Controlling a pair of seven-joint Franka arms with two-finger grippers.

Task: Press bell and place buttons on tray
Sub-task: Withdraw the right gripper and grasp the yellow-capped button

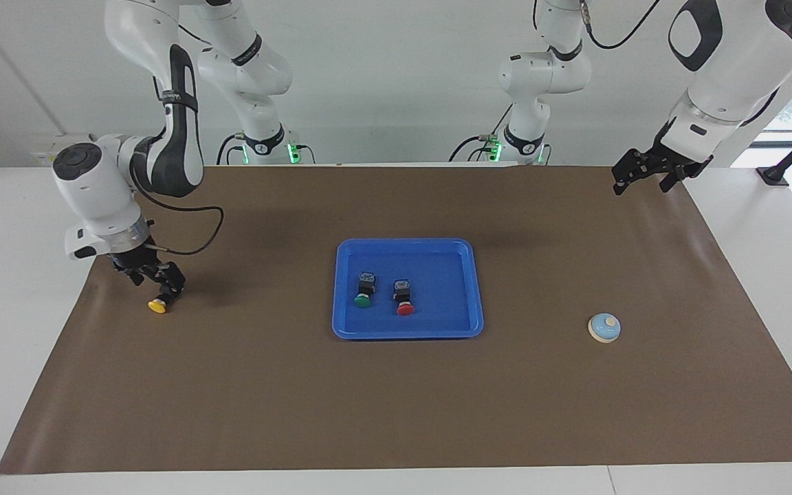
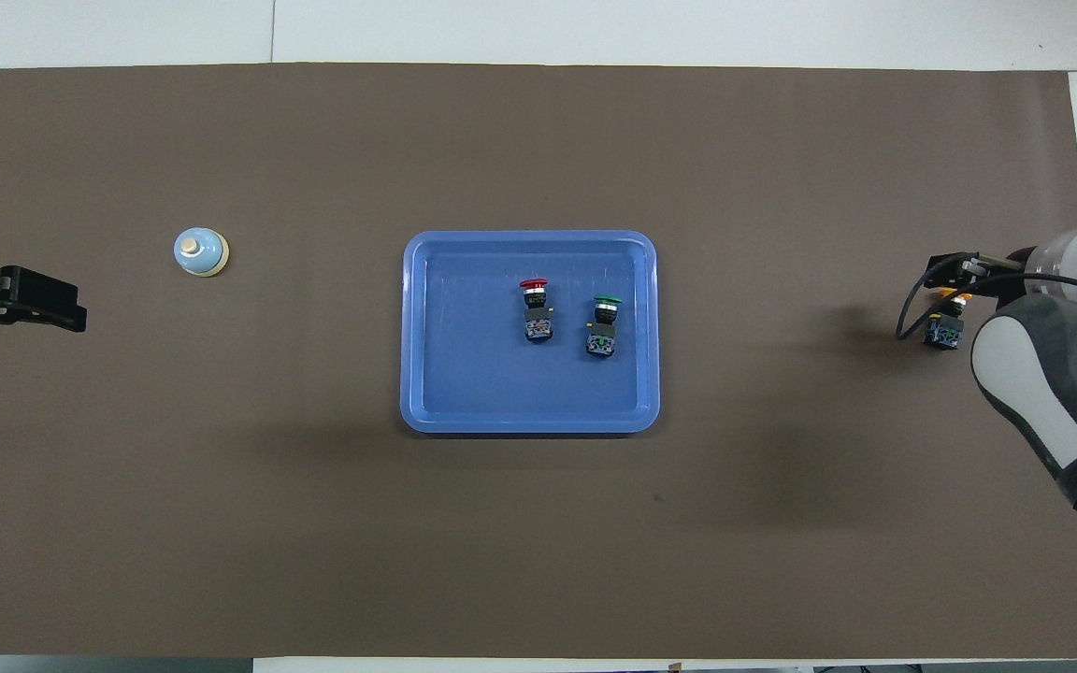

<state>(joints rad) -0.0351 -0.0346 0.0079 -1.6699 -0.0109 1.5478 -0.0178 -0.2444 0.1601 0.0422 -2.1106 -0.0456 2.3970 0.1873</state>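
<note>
Brown matting point(image 1: 396, 399) covered the white table point(image 1: 18, 289), and down at the right arm's end of it the right gripper point(image 1: 155, 278) was low over the yellow button point(image 1: 157, 306), fingers spread wide with the button's black body below them; whether they were touching it could not be told. That button lay on its side on the mat, yellow cap pointing away from the robots, well apart from the tray. In the overhead view the right gripper covered only part of the cap, the body showing point(image 2: 945, 329) almost whole.

Out toward the middle sat the blue tray point(image 1: 475, 289), flat on the mat, and it held two things: the green button point(image 1: 364, 294) and the red button point(image 1: 403, 302), both tipped over on their sides, side by side, caps pointing away from the robots. The green one lay toward the right arm's end of the tray, the red one near its centre. They were close but not touching, and neither touched the rim.

Further along, toward the left arm's end, the bell point(image 1: 604, 327) stood alone on the mat, knob up, well apart from the tray.

And the left gripper point(image 1: 647, 174) waited, up in the air over the mat's edge by its own base, jaws open and holding nothing
</note>
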